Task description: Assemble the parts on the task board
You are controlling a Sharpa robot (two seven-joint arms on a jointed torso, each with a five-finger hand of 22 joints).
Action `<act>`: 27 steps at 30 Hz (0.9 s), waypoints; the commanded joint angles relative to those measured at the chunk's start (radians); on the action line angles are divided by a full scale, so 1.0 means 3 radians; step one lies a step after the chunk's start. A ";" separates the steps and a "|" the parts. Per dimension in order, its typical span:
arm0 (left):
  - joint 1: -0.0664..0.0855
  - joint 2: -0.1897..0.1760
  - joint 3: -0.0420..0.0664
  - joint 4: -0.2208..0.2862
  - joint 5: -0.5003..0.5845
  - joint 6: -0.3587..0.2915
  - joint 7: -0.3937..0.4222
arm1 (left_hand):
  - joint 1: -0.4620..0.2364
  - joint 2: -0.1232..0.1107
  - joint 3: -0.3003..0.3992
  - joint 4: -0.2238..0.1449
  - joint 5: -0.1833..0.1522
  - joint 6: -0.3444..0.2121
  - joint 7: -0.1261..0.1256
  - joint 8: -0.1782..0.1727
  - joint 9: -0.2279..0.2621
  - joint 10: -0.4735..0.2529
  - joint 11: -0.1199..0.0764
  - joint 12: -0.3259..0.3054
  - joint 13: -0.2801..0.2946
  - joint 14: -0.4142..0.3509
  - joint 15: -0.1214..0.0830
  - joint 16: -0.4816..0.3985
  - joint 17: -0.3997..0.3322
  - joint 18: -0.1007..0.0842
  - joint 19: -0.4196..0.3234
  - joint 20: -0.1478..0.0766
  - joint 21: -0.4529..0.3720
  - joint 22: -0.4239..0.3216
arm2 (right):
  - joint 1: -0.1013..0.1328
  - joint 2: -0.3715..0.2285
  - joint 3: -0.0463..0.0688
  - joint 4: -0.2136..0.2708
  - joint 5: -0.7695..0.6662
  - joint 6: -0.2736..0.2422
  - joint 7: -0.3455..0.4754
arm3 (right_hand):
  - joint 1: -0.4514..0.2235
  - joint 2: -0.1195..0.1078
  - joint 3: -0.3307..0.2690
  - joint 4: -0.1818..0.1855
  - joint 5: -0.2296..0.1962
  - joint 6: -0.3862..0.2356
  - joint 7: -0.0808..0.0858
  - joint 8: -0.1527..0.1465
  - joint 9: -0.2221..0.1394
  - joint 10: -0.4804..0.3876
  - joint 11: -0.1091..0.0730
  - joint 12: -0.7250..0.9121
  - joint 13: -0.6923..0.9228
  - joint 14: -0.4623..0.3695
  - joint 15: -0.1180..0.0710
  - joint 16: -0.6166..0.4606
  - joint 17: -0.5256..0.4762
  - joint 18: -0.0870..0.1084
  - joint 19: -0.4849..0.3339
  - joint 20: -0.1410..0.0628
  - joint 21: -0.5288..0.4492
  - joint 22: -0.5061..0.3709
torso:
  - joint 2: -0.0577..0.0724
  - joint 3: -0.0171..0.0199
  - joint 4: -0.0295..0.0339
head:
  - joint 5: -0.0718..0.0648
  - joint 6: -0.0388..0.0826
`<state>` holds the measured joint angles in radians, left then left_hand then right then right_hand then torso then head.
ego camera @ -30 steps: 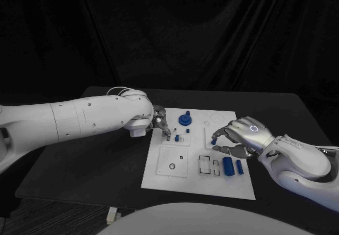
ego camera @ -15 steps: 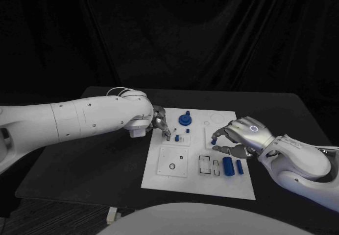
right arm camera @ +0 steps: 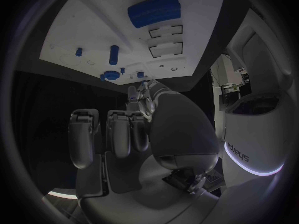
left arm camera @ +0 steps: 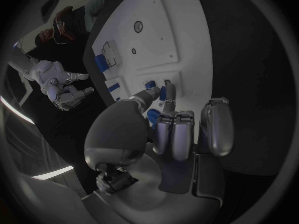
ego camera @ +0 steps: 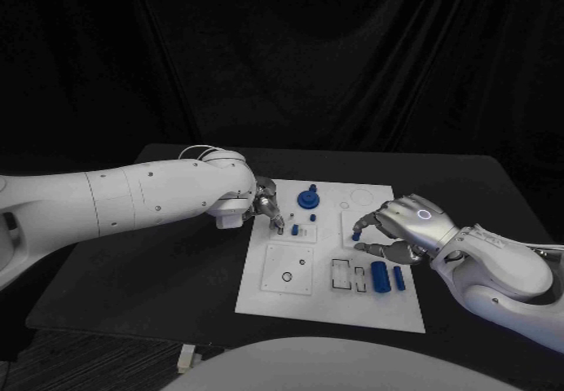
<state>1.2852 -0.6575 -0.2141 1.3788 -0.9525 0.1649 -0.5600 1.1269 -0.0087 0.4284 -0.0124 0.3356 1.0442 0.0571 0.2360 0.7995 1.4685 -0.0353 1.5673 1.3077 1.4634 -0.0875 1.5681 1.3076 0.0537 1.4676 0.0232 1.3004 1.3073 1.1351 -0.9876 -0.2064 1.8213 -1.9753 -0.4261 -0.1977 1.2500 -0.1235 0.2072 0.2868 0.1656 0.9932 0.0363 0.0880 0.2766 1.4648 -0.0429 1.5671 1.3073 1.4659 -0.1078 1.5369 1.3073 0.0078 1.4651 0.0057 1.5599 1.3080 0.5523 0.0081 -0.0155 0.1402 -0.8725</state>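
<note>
- The task board (ego camera: 282, 281) lies in the middle of the black counter (ego camera: 153, 269), and both hands work over its far half.
- The left hand (ego camera: 266, 205) reaches in over the board's left edge. In the left wrist view its thumb and a fingertip (left arm camera: 169, 90) pinch a small grey peg (left arm camera: 162, 93) right at the board's surface, with the other fingers curled back.
- That peg (ego camera: 294, 230) sits among small sockets near the board's left edge, so the step in hand looks like seating it in its hole. I cannot tell whether it is already fully down.
- The right hand (ego camera: 402, 230) hovers over the board's right side, fingers curled near a small blue piece (ego camera: 356, 234); the piece stands free of them.
- A round blue knob (ego camera: 308, 198) stands at the far end of the board. A larger blue block (ego camera: 380, 275) and a slimmer blue bar (ego camera: 399, 278) lie near the right edge, just beside empty rectangular slots (ego camera: 341, 274).
- Next, the left hand probably needs a straight downward press with the peg kept upright, then a clean release without dragging it out.
- After that, the block and bar remain to be fitted.
</note>
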 commanded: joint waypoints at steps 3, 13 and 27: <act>-0.0008 0.0004 0.0003 0.0000 0.0025 0.0087 0.0012 | -0.0012 0.0019 0.0277 -0.0256 -0.0007 0.0008 -0.0036 0.0005 -0.0004 0.0341 0.0016 0.0012 0.0877 0.0358 0.0020 0.0009 0.0877 0.0005 0.0006 0.0026 -0.0021 0.0634 | -0.0008 0.0001 0.0001 0.0005 -0.0014 -0.0008 -0.0038 | 0.0024 0.0016 0.0024 0.0001 0.0023 0.0014 0.0001 -0.0009 -0.0004 0.0353 -0.0009 0.0012 0.0878 0.0301 -0.0019 -0.0016 0.0621 -0.0013 0.0325 -0.0014 -0.0011 0.0859 | 0.0002 0.0000 0.0001 | -0.0003 -0.0001; -0.0023 0.0008 0.0003 -0.0012 0.0025 0.0129 0.0010 | -0.0039 0.0023 0.0267 -0.0239 -0.0019 0.0007 -0.0038 0.0003 -0.0007 0.0341 0.0014 0.0012 0.0877 0.0358 0.0019 0.0009 0.0877 0.0008 0.0000 0.0025 -0.0036 0.0630 | -0.0008 0.0003 0.0001 0.0001 -0.0014 -0.0006 -0.0037 | 0.0026 0.0015 0.0024 0.0001 0.0023 0.0014 0.0001 -0.0009 -0.0004 0.0353 -0.0008 0.0012 0.0878 0.0301 -0.0019 -0.0018 0.0617 -0.0013 0.0325 -0.0014 -0.0011 0.0859 | 0.0001 0.0000 0.0001 | -0.0009 -0.0001; -0.0039 0.0038 0.0003 -0.0083 0.0025 0.0140 0.0012 | -0.0173 0.0042 0.0204 -0.0140 -0.0202 -0.0002 -0.0052 -0.0017 -0.0032 0.0341 0.0005 0.0012 0.0877 0.0358 0.0014 0.0009 0.0877 0.0012 -0.0009 0.0022 -0.0068 0.0623 | -0.0008 0.0008 0.0001 -0.0002 -0.0014 -0.0002 -0.0031 | 0.0026 0.0015 0.0024 0.0001 0.0023 0.0014 0.0001 -0.0009 -0.0004 0.0353 -0.0008 0.0012 0.0878 0.0301 -0.0019 -0.0018 0.0617 -0.0013 0.0325 -0.0014 -0.0011 0.0859 | 0.0001 0.0001 0.0001 | 0.0002 -0.0001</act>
<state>1.2753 -0.6489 -0.2142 1.3546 -0.9522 0.1962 -0.5620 1.0842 0.0052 0.4733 -0.0425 0.2797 1.0414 0.0482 0.2359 0.7909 1.4685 -0.0353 1.5673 1.3077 1.4634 -0.0875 1.5681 1.3074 0.0536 1.4675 0.0232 1.2849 1.3073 1.1350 -0.9851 -0.2064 1.8194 -1.9752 -0.4260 -0.1975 1.2500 -0.1235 0.2072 0.2869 0.1656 0.9932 0.0363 0.0880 0.2768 1.4648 -0.0429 1.5671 1.3073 1.4659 -0.1078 1.5369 1.3073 0.0078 1.4651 0.0057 1.5599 1.3077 0.5527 0.0081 -0.0152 0.1402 -0.8725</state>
